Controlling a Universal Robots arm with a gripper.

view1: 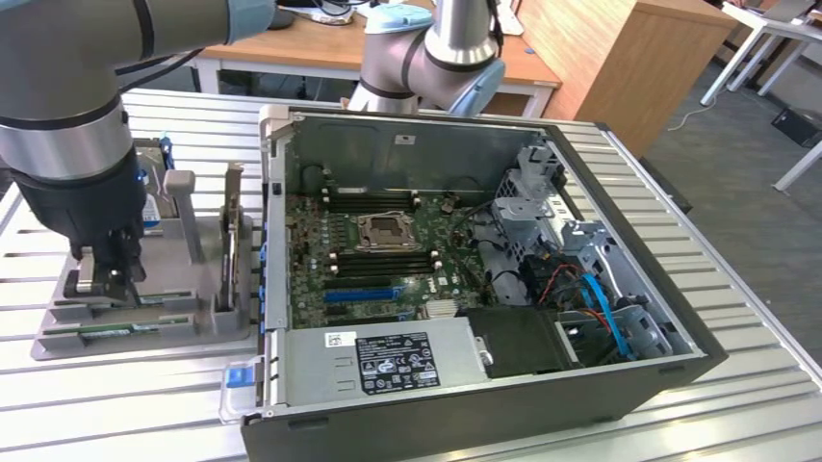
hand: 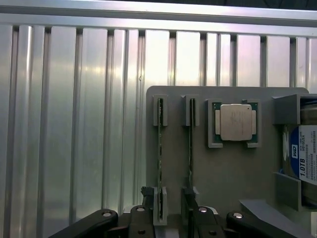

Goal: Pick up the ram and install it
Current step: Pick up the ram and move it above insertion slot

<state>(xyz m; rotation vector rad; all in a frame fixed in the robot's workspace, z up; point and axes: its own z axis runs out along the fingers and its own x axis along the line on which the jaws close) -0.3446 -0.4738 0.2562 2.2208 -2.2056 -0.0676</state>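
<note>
Aluminium slatted table (view1: 752, 395), wooden desk (view1: 321, 46) behind; jaws spread wide over the ram (hand: 159, 144).

arm links (view1: 58, 67): thick round tubes of brushed silver-grey metal
joint housing (view1: 408, 63): rounded grey casing where the tubes meet
joint caps (view1: 486, 89): pale blue, smooth and domed
wrist section (view1: 77, 207): matt black cylinder under a bright silver band
cable (view1: 161, 65): thin, black, lying against the arm's side
gripper (view1: 110, 279): dull grey metal fingers beneath a black body
gripper linkage (hand: 94, 223): black angled bars in the wrist view
screw heads (hand: 106, 214): small, round, silver, set in the black bars
</note>
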